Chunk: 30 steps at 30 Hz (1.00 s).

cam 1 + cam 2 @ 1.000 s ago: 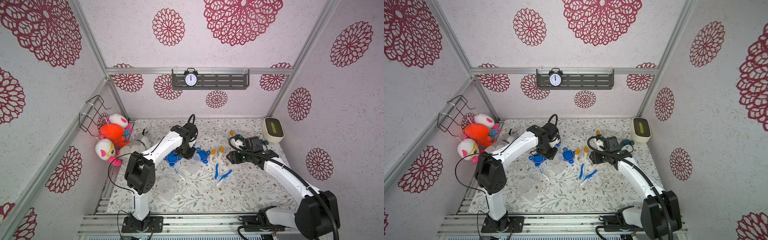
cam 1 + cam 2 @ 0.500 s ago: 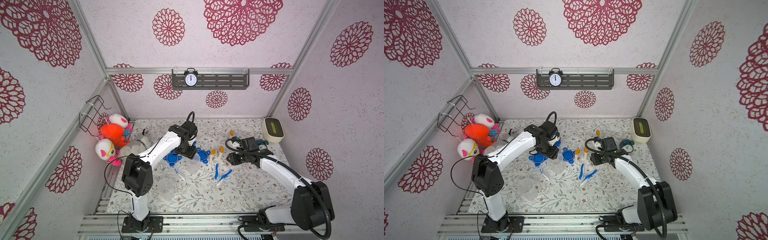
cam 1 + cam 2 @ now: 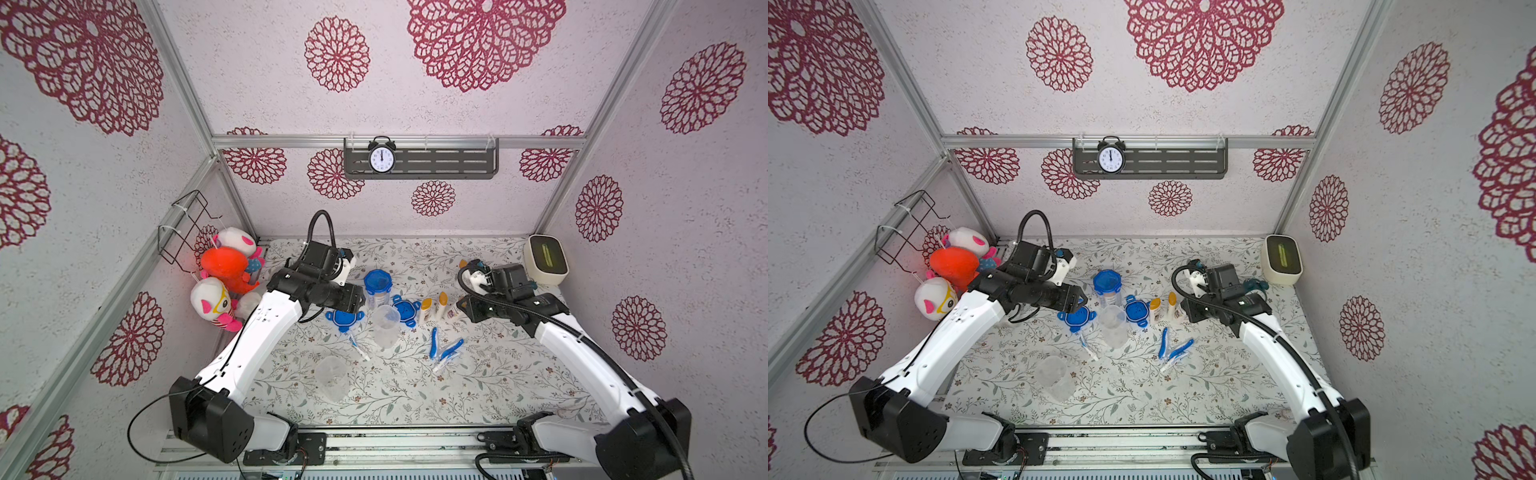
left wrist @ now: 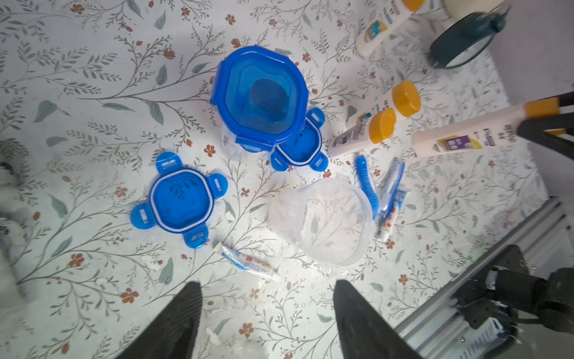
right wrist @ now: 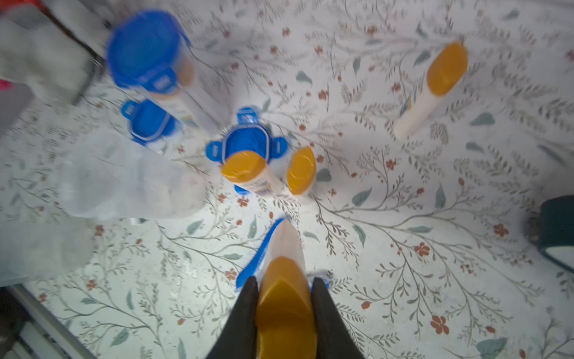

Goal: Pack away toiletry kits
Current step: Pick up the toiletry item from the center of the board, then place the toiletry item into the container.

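Observation:
One clear cup with a clipped blue lid point(image 3: 378, 284) point(image 4: 259, 96) stands upright mid-table. An open clear cup point(image 3: 385, 326) point(image 4: 323, 222) stands in front of it, and another clear cup point(image 3: 332, 378) sits nearer the front. Two loose blue lids point(image 3: 344, 318) point(image 3: 405, 309) lie flat. My left gripper point(image 4: 267, 283) is open and empty, above the mat near a toothpaste tube point(image 4: 245, 261). My right gripper point(image 5: 284, 281) is shut on the orange cap of a white bottle point(image 5: 284, 248) point(image 4: 459, 136). Two more bottles point(image 3: 426, 309) point(image 3: 442, 303) stand beside it. Blue toothbrushes point(image 3: 434, 343) point(image 3: 451, 349) lie in front.
Plush toys point(image 3: 224, 270) and a wire basket point(image 3: 187, 228) fill the back left corner. A cream box point(image 3: 544, 259) sits back right, with a teal alarm clock point(image 3: 1254, 286) and another bottle point(image 5: 435, 84) near it. A wall shelf holds a black clock point(image 3: 381, 158). A metal rail point(image 3: 374, 440) edges the front.
My left gripper has opened, let go of the lidded cup and drawn back to the left. My right gripper has closed on the bottle's orange cap.

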Available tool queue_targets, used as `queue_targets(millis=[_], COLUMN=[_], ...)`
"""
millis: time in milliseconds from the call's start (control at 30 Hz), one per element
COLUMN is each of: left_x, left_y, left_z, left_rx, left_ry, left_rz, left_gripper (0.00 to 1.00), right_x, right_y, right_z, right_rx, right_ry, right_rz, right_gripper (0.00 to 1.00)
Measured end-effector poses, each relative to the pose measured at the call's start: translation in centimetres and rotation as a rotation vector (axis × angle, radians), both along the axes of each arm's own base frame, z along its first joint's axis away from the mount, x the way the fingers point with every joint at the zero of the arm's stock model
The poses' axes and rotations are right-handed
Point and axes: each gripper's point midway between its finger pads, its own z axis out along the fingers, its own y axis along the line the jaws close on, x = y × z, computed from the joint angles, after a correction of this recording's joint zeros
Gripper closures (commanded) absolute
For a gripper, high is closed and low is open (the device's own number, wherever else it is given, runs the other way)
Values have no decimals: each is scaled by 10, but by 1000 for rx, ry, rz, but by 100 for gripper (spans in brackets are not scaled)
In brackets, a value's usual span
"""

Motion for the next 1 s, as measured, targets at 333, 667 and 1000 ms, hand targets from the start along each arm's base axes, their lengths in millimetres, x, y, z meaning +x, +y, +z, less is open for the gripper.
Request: queue_targets(millis=[333, 667, 1000], left_x=[-6, 0, -4], left_y=[1, -5, -10], left_z=[-13, -11, -12], left_rx=[-102, -167, -217], left_ry=[17, 21, -8], left_rz=[-7, 26, 2], left_gripper=[30, 29, 24], right_x=[-20, -11, -12], right_y=[118, 160, 189], right_z=[68, 15, -15], right_rx=[78, -44, -108], right_ry=[-75, 86, 124], right_rz=[410, 475, 495], right_gripper=[80, 80, 78])
